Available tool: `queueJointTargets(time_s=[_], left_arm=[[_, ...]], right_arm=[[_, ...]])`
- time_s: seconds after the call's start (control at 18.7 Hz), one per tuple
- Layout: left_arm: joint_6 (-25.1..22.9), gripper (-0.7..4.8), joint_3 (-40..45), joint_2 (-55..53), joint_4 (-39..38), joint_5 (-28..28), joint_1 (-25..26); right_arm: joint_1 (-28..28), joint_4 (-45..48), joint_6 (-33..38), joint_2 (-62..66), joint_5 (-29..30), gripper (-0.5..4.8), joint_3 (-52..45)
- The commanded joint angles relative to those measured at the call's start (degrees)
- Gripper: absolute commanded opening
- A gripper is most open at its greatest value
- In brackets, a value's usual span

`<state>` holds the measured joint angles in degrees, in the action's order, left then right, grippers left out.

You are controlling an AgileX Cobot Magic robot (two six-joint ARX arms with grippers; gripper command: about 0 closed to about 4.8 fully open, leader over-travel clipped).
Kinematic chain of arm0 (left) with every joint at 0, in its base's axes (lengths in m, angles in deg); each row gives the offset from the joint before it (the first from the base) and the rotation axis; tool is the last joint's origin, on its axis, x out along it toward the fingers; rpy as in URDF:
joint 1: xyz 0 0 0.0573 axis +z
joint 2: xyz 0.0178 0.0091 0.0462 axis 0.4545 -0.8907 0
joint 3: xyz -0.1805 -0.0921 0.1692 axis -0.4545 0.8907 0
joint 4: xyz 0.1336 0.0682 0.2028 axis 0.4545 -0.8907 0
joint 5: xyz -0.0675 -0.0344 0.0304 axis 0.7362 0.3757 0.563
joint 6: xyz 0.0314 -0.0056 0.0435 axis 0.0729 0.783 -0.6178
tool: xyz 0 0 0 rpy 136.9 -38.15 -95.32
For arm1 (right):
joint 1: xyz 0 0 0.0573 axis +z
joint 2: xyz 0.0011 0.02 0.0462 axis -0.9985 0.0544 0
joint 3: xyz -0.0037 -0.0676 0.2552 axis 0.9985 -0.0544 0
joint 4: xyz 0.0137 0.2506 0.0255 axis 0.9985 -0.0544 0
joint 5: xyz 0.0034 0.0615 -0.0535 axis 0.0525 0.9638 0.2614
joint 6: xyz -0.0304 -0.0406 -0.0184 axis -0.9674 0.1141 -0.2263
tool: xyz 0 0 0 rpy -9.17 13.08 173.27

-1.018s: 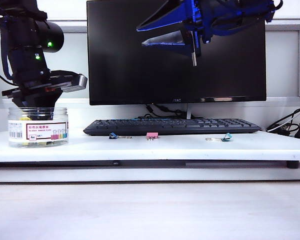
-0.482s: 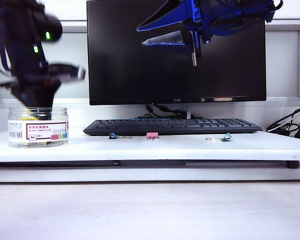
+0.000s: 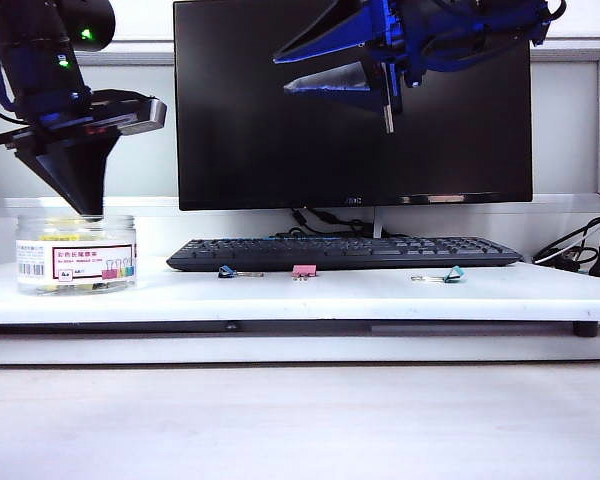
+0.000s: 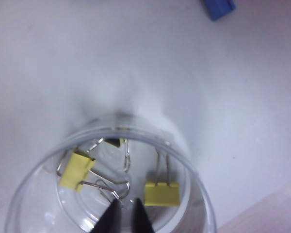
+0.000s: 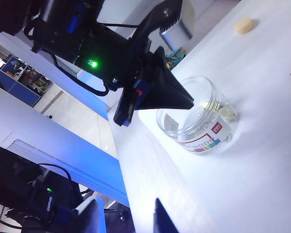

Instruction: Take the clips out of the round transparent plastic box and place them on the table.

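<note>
Yellow clips point(image 4: 161, 193) lie inside the round transparent plastic box point(image 3: 76, 253) at the counter's point(image 3: 380, 292) left end, the left end effector point(image 4: 124, 217) barely parted and empty above its mouth, the right end effector point(image 5: 126, 216) released aloft.

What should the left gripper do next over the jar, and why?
Probably drop back into the jar and try again. The left gripper hovers at the rim, jaws barely apart with nothing between them, while yellow clips lie on the jar's floor. The right gripper hangs open, away from the jar.
</note>
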<state>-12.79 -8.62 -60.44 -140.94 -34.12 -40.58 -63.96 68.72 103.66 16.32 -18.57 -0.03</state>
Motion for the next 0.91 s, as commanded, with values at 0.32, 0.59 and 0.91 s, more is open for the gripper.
queueJointTargets(time_s=[0.32, 0.59, 0.91], left_arm=[[0.5, 1.24, 0.4, -2.2, -0.2, 3.2, 0.0], [0.5, 1.24, 0.4, -4.4, 0.0, 3.2, 0.0], [1.4, 1.23, 0.4, -6.6, 1.9, 3.0, 0.0]], right_arm=[[0.1, 0.1, -0.2, -0.2, 0.3, 1.48, 0.2], [0.1, 0.1, -0.2, -0.2, 0.3, 1.48, 0.2], [0.1, 0.1, -0.2, -0.2, 0.3, 1.48, 0.2]])
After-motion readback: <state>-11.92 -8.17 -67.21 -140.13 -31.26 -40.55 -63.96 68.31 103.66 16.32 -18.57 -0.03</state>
